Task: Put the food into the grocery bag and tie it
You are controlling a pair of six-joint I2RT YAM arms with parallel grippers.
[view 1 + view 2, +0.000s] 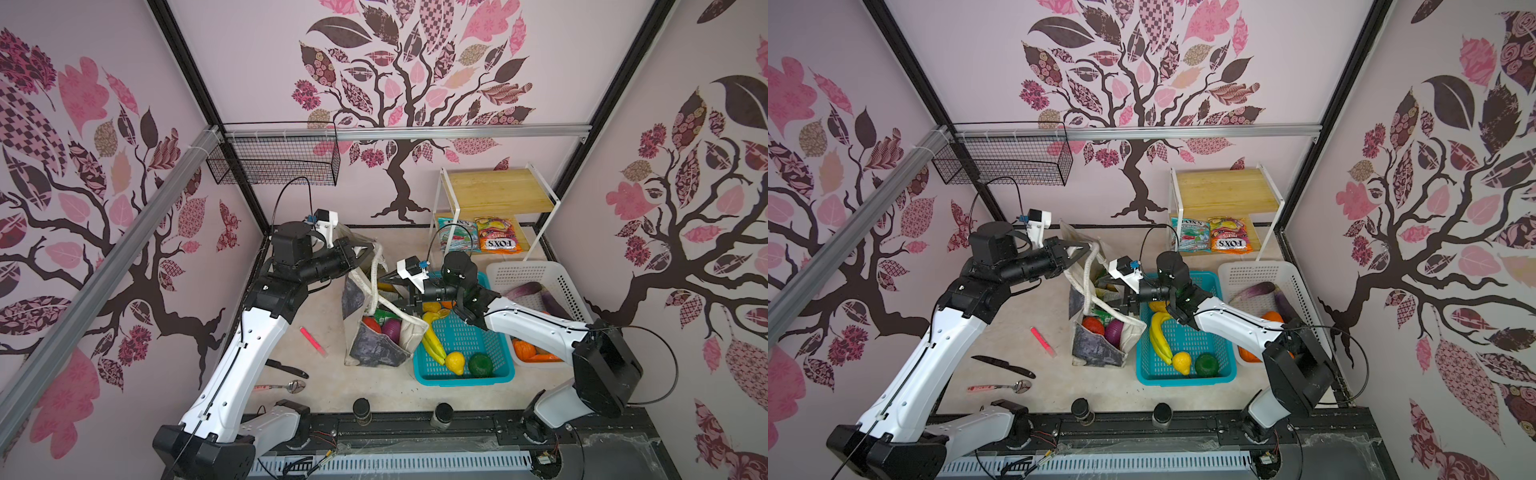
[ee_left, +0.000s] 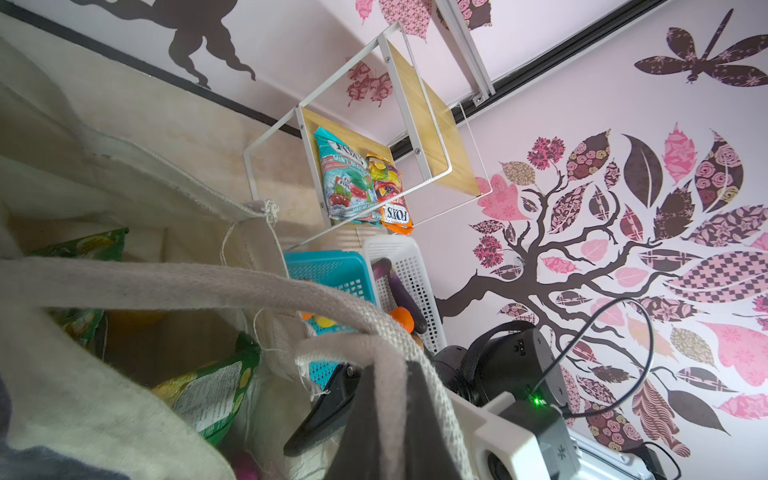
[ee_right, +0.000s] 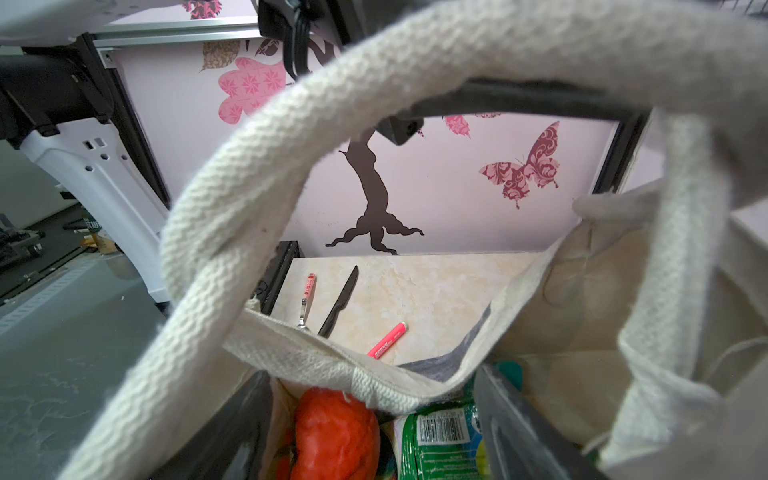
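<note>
Plainly, the packing is only partly done. The right gripper (image 1: 395,293) is held over the mouth of the grocery bag (image 1: 374,349), its jaws spread with nothing gripped between them, and a cream strap handle (image 3: 232,216) is looped close in front of it. Directly below it, inside the bag, a red tomato (image 3: 332,428), a green snack packet (image 3: 444,440) and a purple onion (image 1: 391,329) are already stowed. Just beside it, toward its own arm, bananas (image 1: 432,340) and a lemon (image 1: 455,362) are left in the teal basket (image 1: 461,380). Across the bag, the left gripper (image 1: 365,251) is clenched, on a strap handle, so the mouth is held open. Farthest off, a teal snack packet (image 1: 457,235) is seen under the shelf (image 1: 498,191). The handles are not yet tied. The bag is slack cream canvas with mottled grey panels, sagging where unsupported.
</note>
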